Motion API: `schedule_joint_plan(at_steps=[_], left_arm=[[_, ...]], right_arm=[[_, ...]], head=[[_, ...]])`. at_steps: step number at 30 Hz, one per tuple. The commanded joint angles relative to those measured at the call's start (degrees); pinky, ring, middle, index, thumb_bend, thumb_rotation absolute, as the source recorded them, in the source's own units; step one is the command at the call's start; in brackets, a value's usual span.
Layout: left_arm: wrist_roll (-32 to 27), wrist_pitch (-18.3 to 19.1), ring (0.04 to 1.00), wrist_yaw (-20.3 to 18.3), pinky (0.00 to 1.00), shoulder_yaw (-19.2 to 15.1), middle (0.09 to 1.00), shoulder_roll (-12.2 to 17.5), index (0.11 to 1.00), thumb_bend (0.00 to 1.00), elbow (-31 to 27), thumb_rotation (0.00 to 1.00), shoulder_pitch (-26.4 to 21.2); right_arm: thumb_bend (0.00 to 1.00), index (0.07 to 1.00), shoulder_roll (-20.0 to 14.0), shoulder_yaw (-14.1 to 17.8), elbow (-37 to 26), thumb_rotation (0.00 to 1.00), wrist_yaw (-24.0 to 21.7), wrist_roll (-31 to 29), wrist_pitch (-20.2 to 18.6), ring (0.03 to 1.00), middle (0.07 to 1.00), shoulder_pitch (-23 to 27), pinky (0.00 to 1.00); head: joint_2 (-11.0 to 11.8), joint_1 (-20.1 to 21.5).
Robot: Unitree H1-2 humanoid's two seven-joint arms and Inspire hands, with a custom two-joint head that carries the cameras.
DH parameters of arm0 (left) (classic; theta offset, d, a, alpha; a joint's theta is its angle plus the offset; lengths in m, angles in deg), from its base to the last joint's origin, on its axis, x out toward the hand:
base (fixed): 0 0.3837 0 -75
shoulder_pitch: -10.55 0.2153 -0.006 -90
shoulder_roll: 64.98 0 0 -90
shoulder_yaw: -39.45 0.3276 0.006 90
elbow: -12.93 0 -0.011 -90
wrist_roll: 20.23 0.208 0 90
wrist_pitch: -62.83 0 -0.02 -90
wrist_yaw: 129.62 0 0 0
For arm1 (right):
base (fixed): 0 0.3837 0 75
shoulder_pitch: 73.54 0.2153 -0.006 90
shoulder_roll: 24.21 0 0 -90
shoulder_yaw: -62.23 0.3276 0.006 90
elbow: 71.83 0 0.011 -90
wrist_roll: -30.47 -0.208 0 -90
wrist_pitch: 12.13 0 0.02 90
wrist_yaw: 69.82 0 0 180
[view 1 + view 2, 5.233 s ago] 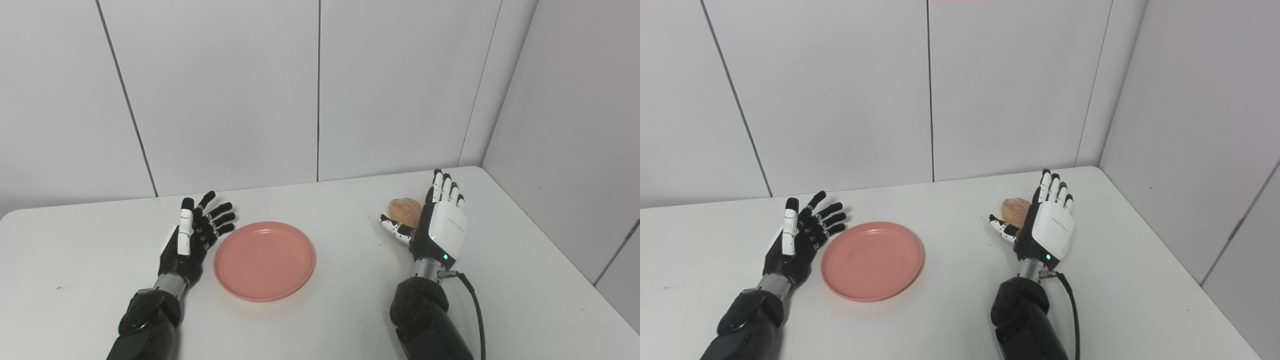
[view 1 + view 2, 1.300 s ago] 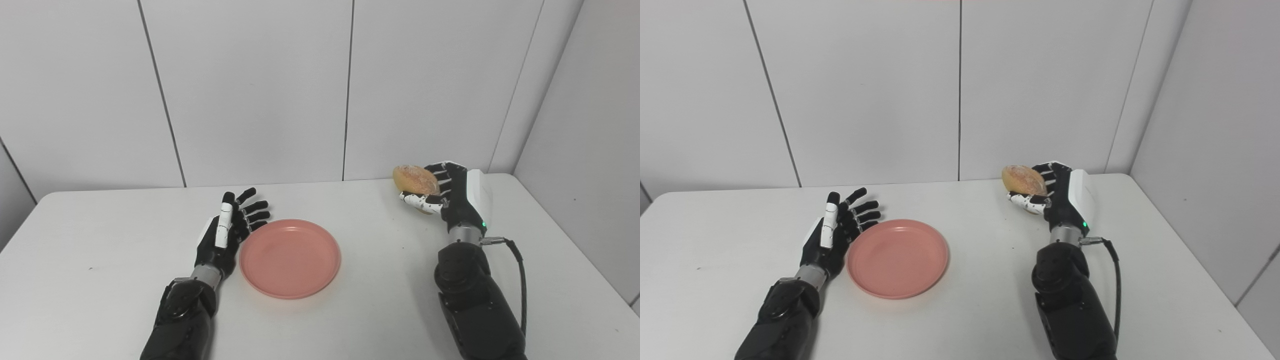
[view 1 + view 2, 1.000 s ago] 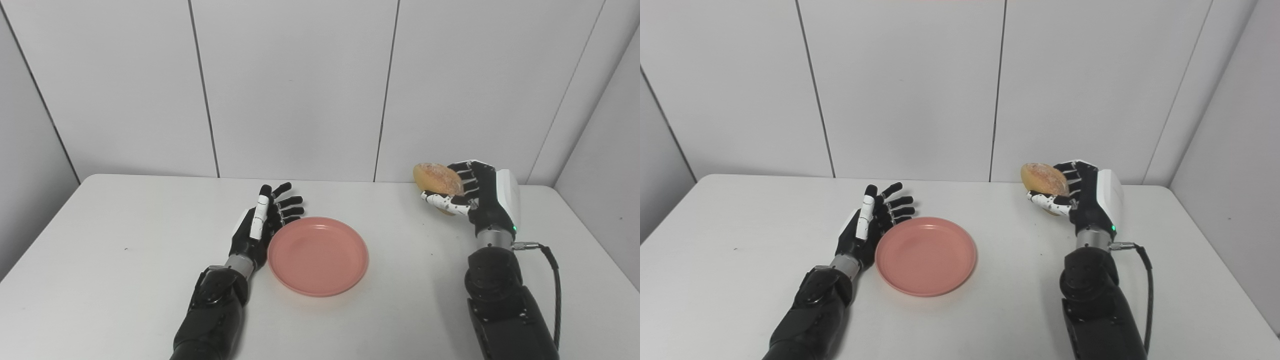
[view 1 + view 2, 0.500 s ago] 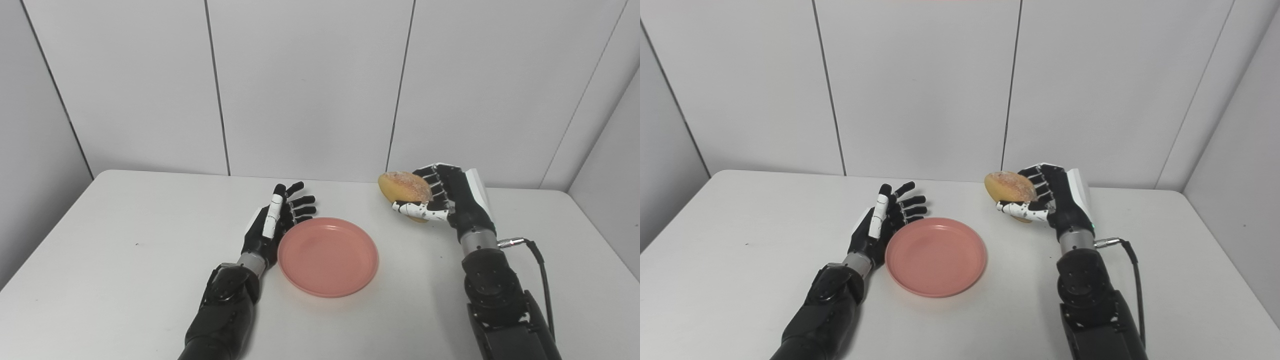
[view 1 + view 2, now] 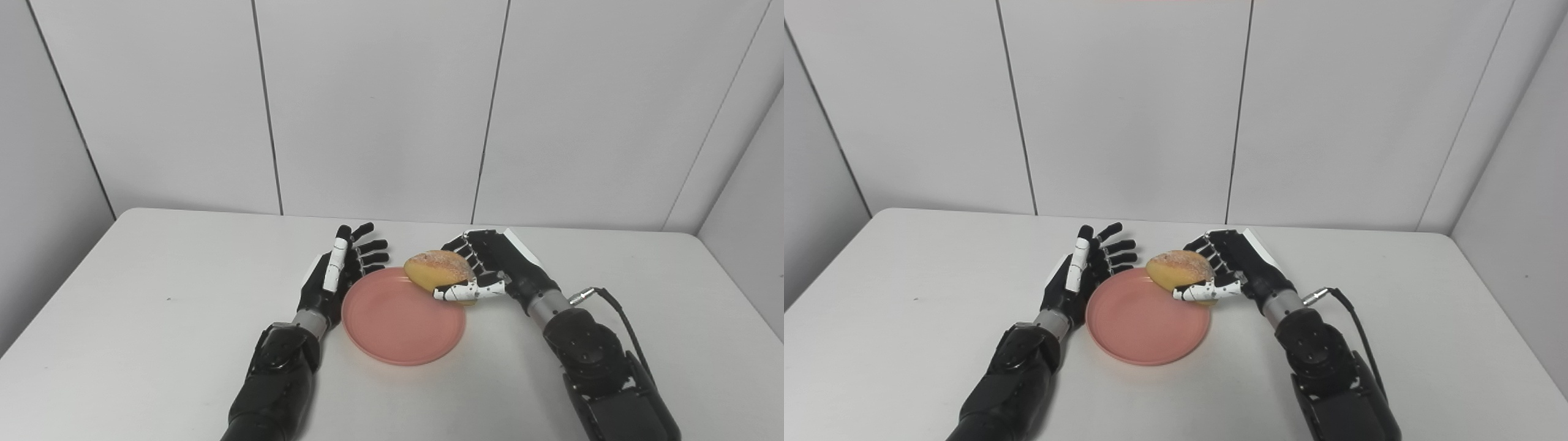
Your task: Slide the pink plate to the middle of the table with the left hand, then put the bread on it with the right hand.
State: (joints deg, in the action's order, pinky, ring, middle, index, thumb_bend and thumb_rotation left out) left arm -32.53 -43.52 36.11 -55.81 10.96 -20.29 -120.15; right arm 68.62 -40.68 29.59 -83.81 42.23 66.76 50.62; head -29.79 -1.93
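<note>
meanwhile right hand [image 5: 490, 269] grips bread [image 5: 436, 270] over pink plate [image 5: 392, 331] (left hand [image 5: 337, 275] splayed).

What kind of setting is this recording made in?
Probably a lab test booth, not a kitchen: a plain white table boxed in by bare white wall panels, holding only a pink plate and the bread in the right hand.

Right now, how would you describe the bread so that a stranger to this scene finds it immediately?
On the white table, find the pink plate near the middle. Over its far right rim, the right hand grips the bread, a rounded golden-brown bun. It is the only food, and the left hand beside the plate is empty.
</note>
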Motion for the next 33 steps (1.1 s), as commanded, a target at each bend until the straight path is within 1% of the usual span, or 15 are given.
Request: schedule_joint_plan(at_steps=[1, 2, 5, 11, 14, 15, 21, 26, 30, 33], left_arm=[[-0.01, 1.66, 0.702, 0.27, 0.68, -0.11, 0.735, -0.69, 0.835, 0.77, 0.75, 0.96, 0.47], [-0.08, 1.69, 0.699, 0.28, 0.68, -0.18, 0.731, -0.71, 0.832, 0.77, 0.89, 0.96, 0.41], [0.03, 1.69, 0.699, 0.36, 0.68, -0.16, 0.73, -0.75, 0.831, 0.77, 0.83, 0.96, 0.41], [0.17, 1.82, 0.696, 0.84, 0.68, -0.12, 0.729, -0.95, 0.831, 0.78, 0.81, 0.97, 0.26], [0.47, 1.44, 0.697, 1.09, 0.68, 0.1, 0.729, -1.08, 0.836, 0.77, 1.29, 0.97, 0.05], [0.52, 1.34, 0.682, 1.17, 0.67, 0.14, 0.716, -1.13, 0.833, 0.77, 1.41, 0.97, -0.01], [0.74, 0.36, 0.689, 1.35, 0.68, 0.3, 0.725, -1.22, 0.833, 0.79, 2.77, 0.97, -0.53], [0.55, 0.73, 0.691, 1.0, 0.69, 0.24, 0.731, -1.09, 0.835, 0.78, 2.6, 0.97, -0.42], [0.55, 0.62, 0.686, 1.1, 0.68, 0.18, 0.728, -1.07, 0.83, 0.79, 2.71, 0.96, -0.36], [0.62, 0.54, 0.686, 1.05, 0.68, 0.24, 0.731, -1.0, 0.831, 0.78, 2.63, 0.97, -0.32]], right_arm=[[0.52, 0.487, -0.18, -0.26, -0.69, 0.0, -1.34, -0.71, 4.28, 0.448, 0.493, 3.65, 0.38], [0.52, 0.479, -0.13, -0.5, -0.47, 0.0, -1.95, -0.8, 4.45, 0.457, 0.498, 3.8, 0.4], [0.52, 0.471, -0.09, -1.28, -0.2, 0.0, -3.0, -0.26, 4.57, 0.465, 0.504, 4.14, 0.41], [0.52, 0.49, 0.28, -1.64, 2.34, 0.0, -3.43, -0.23, 6.67, 0.443, 0.494, 4.45, 0.37], [0.52, 0.496, 0.38, -1.87, 3.89, 0.0, -3.46, 0.13, 8.19, 0.439, 0.488, 4.78, 0.36], [0.52, 0.495, 0.49, -1.86, 4.21, 0.0, -3.46, 0.18, 8.49, 0.442, 0.487, 4.86, 0.37], [0.52, 0.486, 1.79, -2.29, 7.53, 0.0, -2.14, 1.73, 10.72, 0.454, 0.49, 5.91, 0.4], [0.52, 0.485, 3.23, -2.48, 11.97, 0.0, 0.57, 4.22, 13.52, 0.452, 0.493, 7.11, 0.39], [0.52, 0.489, 4.09, -2.5, 14.49, 0.0, 1.79, 5.36, 14.88, 0.448, 0.494, 7.76, 0.39], [0.52, 0.494, 4.7, -2.48, 16.71, 0.0, 2.31, 5.23, 16.87, 0.443, 0.493, 8.14, 0.39]], head=[[-0.09, -0.17], [-0.14, -0.25], [-0.32, -0.59], [-0.62, -2.37], [-0.7, -3.6], [-0.7, -3.64], [-0.53, -4.31], [-0.56, -4.46], [-0.45, -4.56], [-0.43, -4.58]])
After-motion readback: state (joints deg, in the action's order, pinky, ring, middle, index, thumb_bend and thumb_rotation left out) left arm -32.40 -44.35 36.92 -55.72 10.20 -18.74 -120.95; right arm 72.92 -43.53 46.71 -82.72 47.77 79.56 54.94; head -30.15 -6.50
